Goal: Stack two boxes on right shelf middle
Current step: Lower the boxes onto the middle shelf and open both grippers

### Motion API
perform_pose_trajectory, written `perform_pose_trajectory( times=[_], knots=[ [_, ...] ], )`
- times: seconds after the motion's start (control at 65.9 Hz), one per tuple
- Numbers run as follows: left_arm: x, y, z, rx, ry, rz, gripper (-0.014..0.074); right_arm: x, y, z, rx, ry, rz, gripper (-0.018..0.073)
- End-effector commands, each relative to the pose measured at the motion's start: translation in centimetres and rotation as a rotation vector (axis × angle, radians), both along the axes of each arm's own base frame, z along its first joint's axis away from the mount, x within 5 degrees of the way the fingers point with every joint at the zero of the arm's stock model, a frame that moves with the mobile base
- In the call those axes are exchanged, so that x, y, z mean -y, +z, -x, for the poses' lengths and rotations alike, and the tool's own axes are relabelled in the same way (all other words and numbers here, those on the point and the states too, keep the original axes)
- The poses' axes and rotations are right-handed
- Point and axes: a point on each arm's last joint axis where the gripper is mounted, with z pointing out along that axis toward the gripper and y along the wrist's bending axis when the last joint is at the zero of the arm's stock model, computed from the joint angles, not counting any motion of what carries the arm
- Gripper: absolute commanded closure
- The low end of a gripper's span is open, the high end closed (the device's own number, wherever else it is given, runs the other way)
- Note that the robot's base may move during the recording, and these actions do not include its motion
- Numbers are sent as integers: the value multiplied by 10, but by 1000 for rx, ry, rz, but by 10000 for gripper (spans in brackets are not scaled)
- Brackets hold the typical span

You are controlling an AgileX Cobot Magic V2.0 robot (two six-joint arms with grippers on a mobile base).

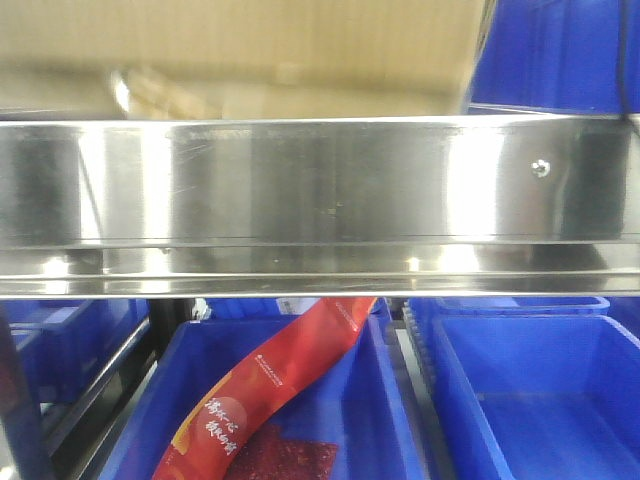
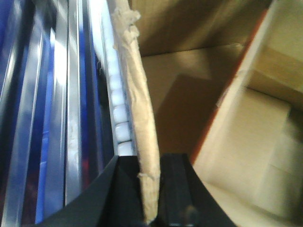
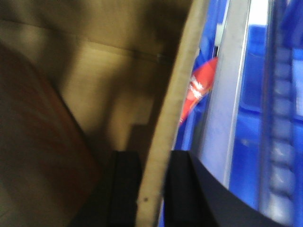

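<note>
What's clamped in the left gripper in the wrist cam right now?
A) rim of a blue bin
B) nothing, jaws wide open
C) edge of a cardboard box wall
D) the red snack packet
C. In the left wrist view the left gripper has its black fingers on either side of the cardboard box wall; the open box interior lies to the right and the steel shelf rails to the left.

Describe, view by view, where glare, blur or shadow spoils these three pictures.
Front view: bright glare streaks on the steel shelf rail; the cardboard box above is soft. Left wrist view: shelf bars washed out white, box interior shadowed. Right wrist view: blurred throughout, dark shadow inside the box, red packet smeared.
</note>
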Motion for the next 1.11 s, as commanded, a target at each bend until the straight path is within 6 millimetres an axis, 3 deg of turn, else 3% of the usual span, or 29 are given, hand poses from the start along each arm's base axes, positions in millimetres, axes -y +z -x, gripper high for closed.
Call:
perform_pose_trajectory(
  times=[0.0, 0.106, 0.212, 0.334, 0.409, 0.485, 0.516, 0.652, 0.789, 0.864, 0.925, 1.001, 1.092],
  knots=[
    [0, -2, -8, 24, -10, -9, 707, 0, -2, -4, 4, -2, 0, 713],
    [2, -11, -15, 1, -13, -7, 699, 1, -10, -11, -9, -11, 5, 711],
    [3, -15, -19, -12, -15, -5, 608, 2, -14, -15, -18, -17, 8, 634],
    [4, -17, -20, -17, -18, 1, 402, 3, -15, -16, -19, -19, 9, 383],
    [4, -17, -20, -15, -18, 2, 168, 3, -15, -16, -18, -20, 8, 145],
    [4, -14, -20, -6, -18, 3, -31, 4, -14, -15, -22, -19, 10, 11],
    [4, -13, -19, -2, -17, 6, -15, 4, -15, -15, -28, -18, 12, -15],
    [2, 1, -12, 38, -18, 15, 71, 5, -9, -9, -25, -16, 12, -10],
    [0, 18, 4, 81, -22, 30, 72, 10, 10, 4, 16, -16, -3, -8],
    [-1, 30, 16, 111, -32, 53, 72, 14, 24, 15, 50, -16, -15, 39],
    [-1, 37, 24, 129, -40, 71, 76, 17, 36, 25, 79, -16, -26, 111],
    [-1, 47, 36, 154, -53, 96, 111, 22, 50, 37, 107, -15, -36, 264],
    [0, 57, 50, 175, -75, 133, 259, 28, 66, 53, 149, -15, -51, 513]
  ],
)
